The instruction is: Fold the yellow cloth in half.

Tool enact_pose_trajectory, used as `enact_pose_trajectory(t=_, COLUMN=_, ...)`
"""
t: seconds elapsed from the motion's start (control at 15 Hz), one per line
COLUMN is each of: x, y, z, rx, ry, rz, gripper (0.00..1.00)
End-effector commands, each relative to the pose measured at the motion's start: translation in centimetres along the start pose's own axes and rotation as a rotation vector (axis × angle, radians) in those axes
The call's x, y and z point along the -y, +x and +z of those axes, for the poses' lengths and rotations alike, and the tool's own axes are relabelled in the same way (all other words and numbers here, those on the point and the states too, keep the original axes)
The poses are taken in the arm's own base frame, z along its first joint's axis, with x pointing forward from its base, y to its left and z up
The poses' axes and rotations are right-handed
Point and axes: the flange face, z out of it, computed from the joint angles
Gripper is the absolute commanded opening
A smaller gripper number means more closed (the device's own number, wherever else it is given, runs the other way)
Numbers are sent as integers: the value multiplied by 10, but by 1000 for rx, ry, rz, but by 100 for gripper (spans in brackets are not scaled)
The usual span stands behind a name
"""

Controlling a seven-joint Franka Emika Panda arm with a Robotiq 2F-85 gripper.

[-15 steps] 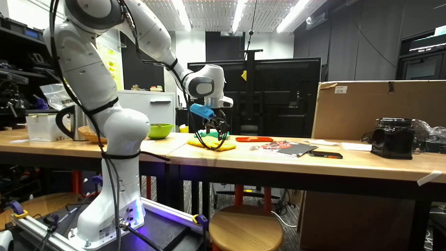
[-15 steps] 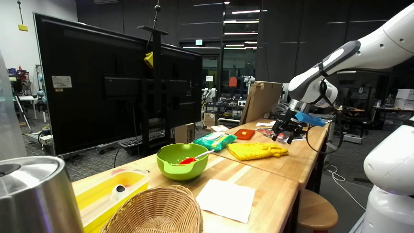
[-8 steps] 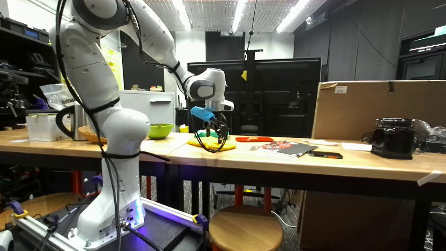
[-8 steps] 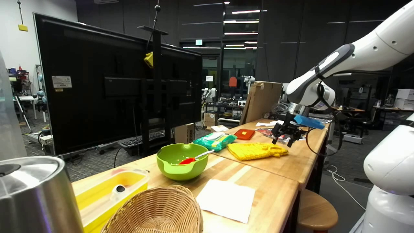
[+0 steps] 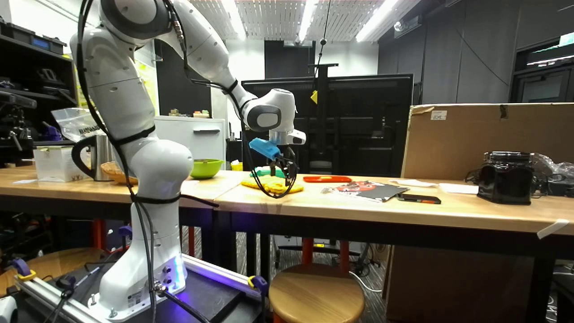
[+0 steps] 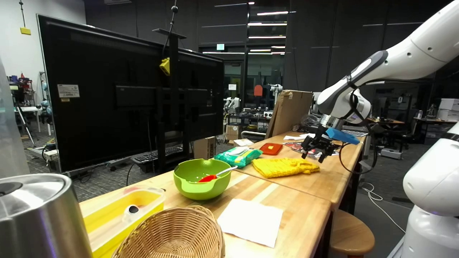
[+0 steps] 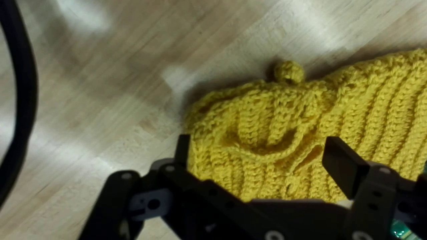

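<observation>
The yellow cloth (image 6: 276,168) is a knitted, ribbed piece lying low and rumpled on the wooden table; it also shows in an exterior view (image 5: 269,183). In the wrist view the cloth (image 7: 250,166) has raised wrinkles and a small knob at its edge. My gripper (image 7: 257,146) is open and empty, its fingers wide apart over the cloth's end, one finger by the cloth's edge. In both exterior views the gripper (image 6: 312,158), pointing down, appears just above the cloth's end; touch cannot be told. It also shows partly behind a cable loop (image 5: 281,178).
A green wipes pack (image 6: 238,156) lies beside the cloth's far side. A lime-green bowl (image 6: 201,186) with a red spoon, a white sheet (image 6: 251,222) and a wicker basket (image 6: 172,233) stand nearby. A red tray (image 6: 271,148) lies beyond. A black cable (image 7: 28,93) hangs by the gripper.
My gripper has moved slightly lower and, in an exterior view, a little to the right, with the arm shifting along. The fingers stay open. The cloth has not moved.
</observation>
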Motion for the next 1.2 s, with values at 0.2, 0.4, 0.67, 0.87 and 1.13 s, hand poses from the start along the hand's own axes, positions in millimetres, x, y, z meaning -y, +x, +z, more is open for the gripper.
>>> enact_pose_trajectory(t=0.2, x=-9, y=15, z=11, rx=-35, ry=75, rz=7, gripper=100)
enact_pose_trajectory(t=0.4, x=-9, y=16, z=21, rx=-34, ry=113, rz=11, gripper=100)
enact_pose_trajectory(t=0.67, x=-9, y=17, z=32, rx=-24, ry=138, rz=13, gripper=100)
enact_pose_trajectory(t=0.87, x=-12, y=18, z=34, rx=-20, ry=136, rz=13, gripper=100)
enact_pose_trajectory(t=1.13, x=-13, y=17, z=33, rx=-16, ry=133, rz=17, gripper=100)
